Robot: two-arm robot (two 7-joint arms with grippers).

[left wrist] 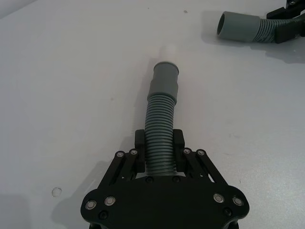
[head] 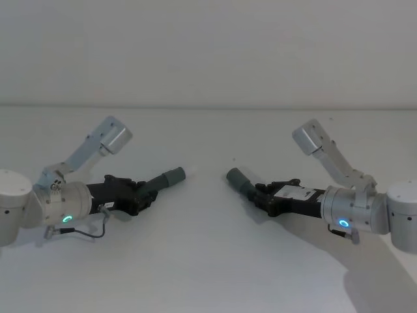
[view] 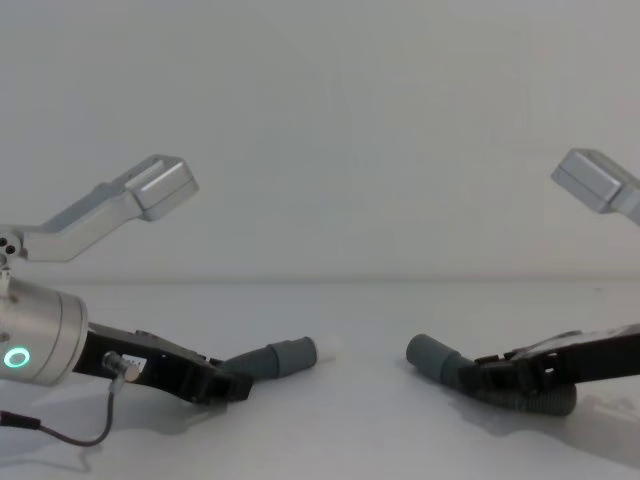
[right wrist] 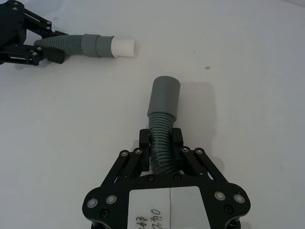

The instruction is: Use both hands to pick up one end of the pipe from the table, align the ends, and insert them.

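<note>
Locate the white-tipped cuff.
The white-tipped cuff is left of centre in the head view, ahead of the left gripper, facing the plain cuff across a gap.

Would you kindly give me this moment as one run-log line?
left tool: shut on white-tipped hose | right tool: shut on plain-cuff hose | state: hoses apart, not yet inserted

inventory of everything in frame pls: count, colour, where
Left hose: 1, dark grey corrugated, in the left end effector.
Right hose: 1, dark grey corrugated, in the right end effector.
Left cuff: 1, grey, with a white tip, pointing toward the right hose.
Right cuff: 1, grey, plain, apart from the left cuff.
Table: 1, white, below it all.
End effectors: 2, black, each shut on its hose.
Arms: 2, silver; left arm, right arm.
</note>
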